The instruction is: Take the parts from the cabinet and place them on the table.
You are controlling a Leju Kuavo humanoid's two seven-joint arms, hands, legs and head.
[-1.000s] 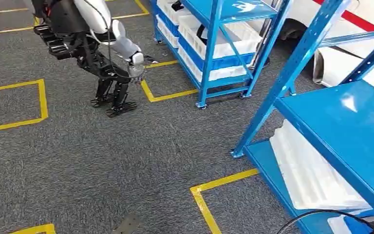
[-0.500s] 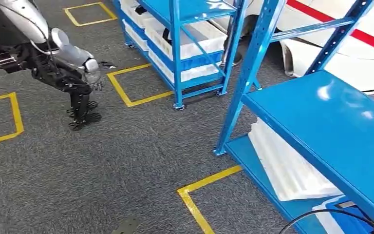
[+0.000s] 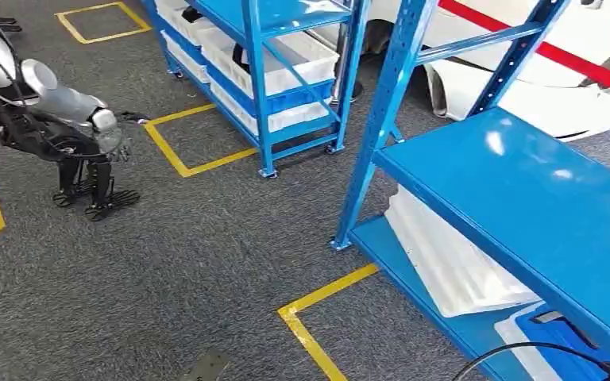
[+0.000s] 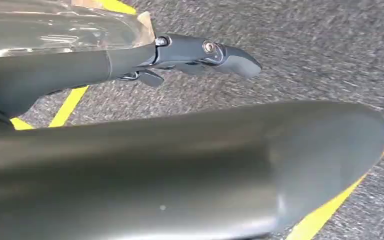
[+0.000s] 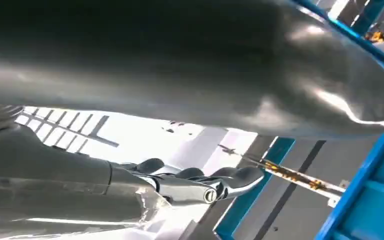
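Note:
A blue cabinet rack (image 3: 258, 87) stands at the far middle with white bins (image 3: 286, 59) on its shelves; a dark part (image 3: 242, 54) lies in one bin. A second blue rack (image 3: 524, 198) is close on my right, with white trays (image 3: 453, 262) on its bottom shelf. My left hand (image 4: 130, 165) hangs over grey carpet, dark fingers (image 4: 200, 50) stretched out, holding nothing. My right hand (image 5: 180, 60) is beside a blue rack post (image 5: 252, 195), its fingers (image 5: 200, 185) straight with nothing in them.
Another humanoid robot (image 3: 63, 127) stands on the carpet at the far left. Yellow tape lines (image 3: 318, 313) mark floor squares. A white car with a red stripe (image 3: 540, 71) is parked behind the racks. A black cable (image 3: 524, 349) and a blue bin (image 3: 560, 333) sit at the lower right.
The whole head picture has shifted, so the camera has moved: both racks and the other robot now sit further left, and more of the near rack's shelf shows.

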